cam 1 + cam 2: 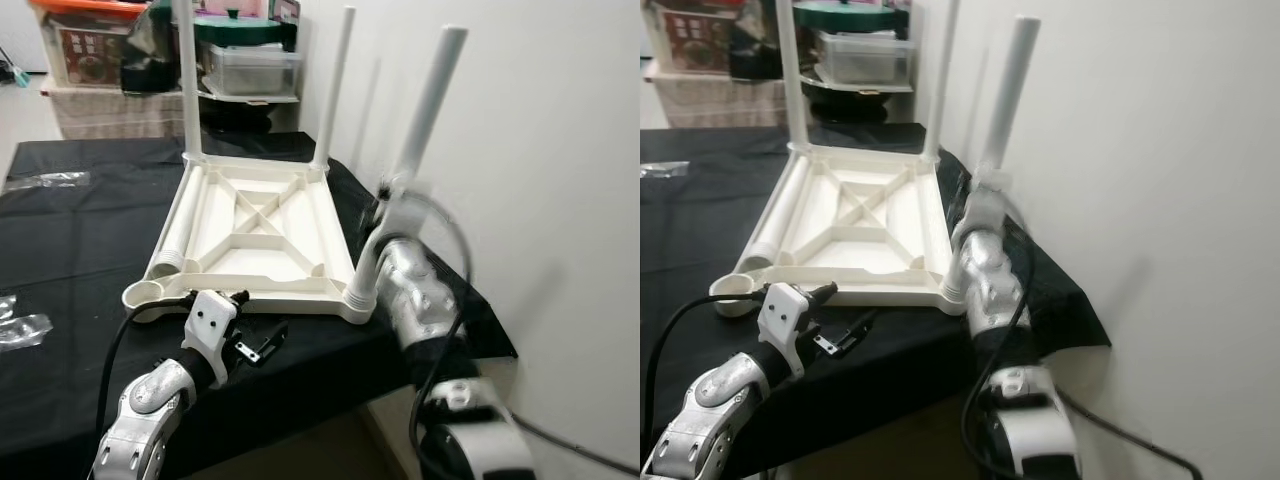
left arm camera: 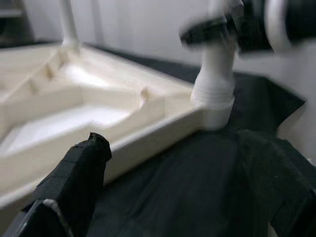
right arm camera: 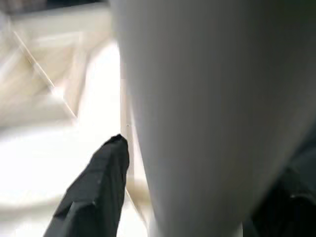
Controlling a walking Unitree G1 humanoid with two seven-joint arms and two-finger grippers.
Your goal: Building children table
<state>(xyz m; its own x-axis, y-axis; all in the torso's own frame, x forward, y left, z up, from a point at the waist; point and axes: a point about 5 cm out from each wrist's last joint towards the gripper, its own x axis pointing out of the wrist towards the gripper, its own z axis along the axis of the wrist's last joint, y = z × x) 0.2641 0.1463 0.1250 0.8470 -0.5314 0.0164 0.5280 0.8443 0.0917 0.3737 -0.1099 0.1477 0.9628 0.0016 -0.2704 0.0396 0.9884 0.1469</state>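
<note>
A cream children's table top [image 1: 300, 298] lies upside down on a black cloth. Two white legs [image 1: 188, 80] [image 1: 335, 90] stand in its far corners. A third leg [image 1: 425, 100] stands in the near right corner socket [image 2: 213, 101]. My right gripper [image 1: 388, 200] is open around that leg low down, and one black finger [image 3: 98, 182] is clear of it. A fourth leg [image 1: 178, 225] lies along the top's left side, by the empty near left socket [image 1: 146, 292]. My left gripper [image 1: 255, 325] hovers open just before the top's near edge, holding nothing.
The cloth-covered table's front edge [image 1: 300, 400] is right under my arms. A white wall [image 1: 540, 200] stands close on the right. Clear plastic bags [image 1: 20, 330] lie on the cloth at the left. Shelves with boxes and containers [image 1: 250, 65] stand behind.
</note>
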